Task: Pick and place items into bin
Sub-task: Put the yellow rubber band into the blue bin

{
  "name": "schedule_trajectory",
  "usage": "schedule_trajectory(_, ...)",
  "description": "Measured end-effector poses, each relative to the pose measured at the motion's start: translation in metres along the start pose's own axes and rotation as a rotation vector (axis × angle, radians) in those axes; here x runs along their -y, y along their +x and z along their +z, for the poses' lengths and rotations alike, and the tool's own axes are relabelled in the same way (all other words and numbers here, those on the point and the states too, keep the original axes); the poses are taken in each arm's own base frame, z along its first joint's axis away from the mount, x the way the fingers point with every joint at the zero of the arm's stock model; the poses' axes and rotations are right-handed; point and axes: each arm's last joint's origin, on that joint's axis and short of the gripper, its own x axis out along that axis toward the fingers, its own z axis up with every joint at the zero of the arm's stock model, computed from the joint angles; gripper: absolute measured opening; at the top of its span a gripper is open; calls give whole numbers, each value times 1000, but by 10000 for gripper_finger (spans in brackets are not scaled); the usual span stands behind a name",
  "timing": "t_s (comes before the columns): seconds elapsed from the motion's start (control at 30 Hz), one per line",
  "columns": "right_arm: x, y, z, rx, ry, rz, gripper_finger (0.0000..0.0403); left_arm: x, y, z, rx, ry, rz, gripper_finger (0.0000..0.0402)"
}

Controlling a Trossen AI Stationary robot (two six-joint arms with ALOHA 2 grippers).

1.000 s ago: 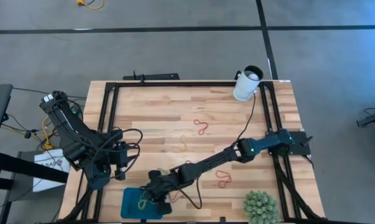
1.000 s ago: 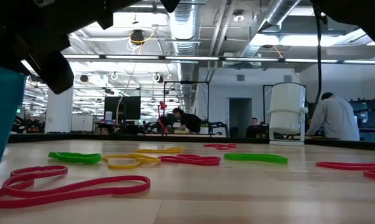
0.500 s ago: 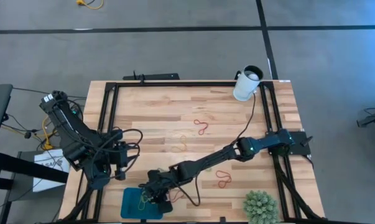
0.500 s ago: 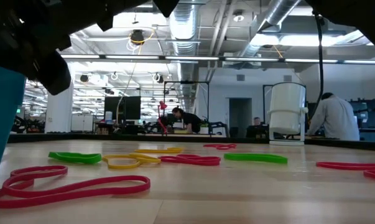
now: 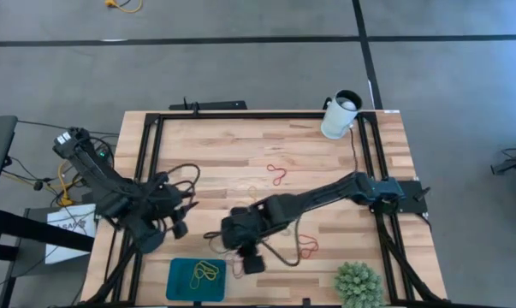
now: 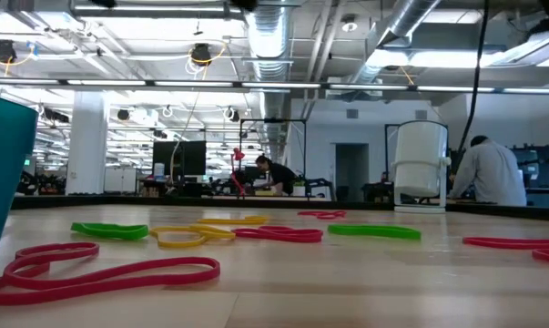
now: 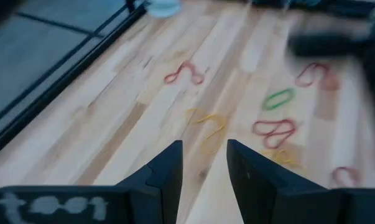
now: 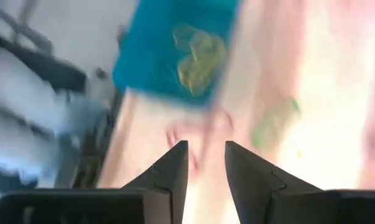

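Note:
The teal bin (image 5: 182, 284) sits at the table's near edge with yellow bands (image 5: 206, 273) lying in it; the right wrist view shows the bin (image 8: 151, 37) and those bands (image 8: 198, 55) too. My right gripper (image 5: 232, 250) hangs open above the table, just right of the bin, with nothing between its fingers (image 8: 175, 168). My left gripper (image 5: 179, 224) stands open over the table's left side, beyond the bin. Loose bands lie flat on the wood: red (image 5: 277, 174), yellow (image 5: 247, 198), red (image 5: 307, 248), green (image 6: 110, 230).
A white cup (image 5: 339, 115) stands at the far right corner and a spiky green plant (image 5: 358, 285) at the near right corner. Black frame rails (image 5: 146, 171) run along the table's sides. More bands (image 7: 279, 98) lie mid-table. People work in the room behind.
My right gripper has risen from over the bin and drawn back toward the table's right and far side; yellow bands now lie uncovered in the bin. My left gripper has shifted a little toward the table's right and rolled at the wrist.

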Motion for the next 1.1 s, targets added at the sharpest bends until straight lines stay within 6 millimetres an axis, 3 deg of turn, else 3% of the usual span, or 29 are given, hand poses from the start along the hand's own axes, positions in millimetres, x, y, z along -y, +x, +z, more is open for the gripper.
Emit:
schedule_trajectory(0.23,-8,-99,-35,-205,83,-200,93,34,68,-4,-170,49,75,114)
schedule_trajectory(0.4,-18,-169,-51,-116,135,-222,92,69,118,-5,-315,139,-214,114)
schedule_trajectory(0.53,-26,-206,-60,-12,123,-253,92,91,149,-12,-345,212,-408,114)
schedule_trajectory(0.77,-33,-236,-71,79,117,-407,92,100,187,-42,-413,417,-368,114)
schedule_trajectory(1.1,-21,-237,-70,81,146,-449,92,102,222,-59,-432,484,-350,114)
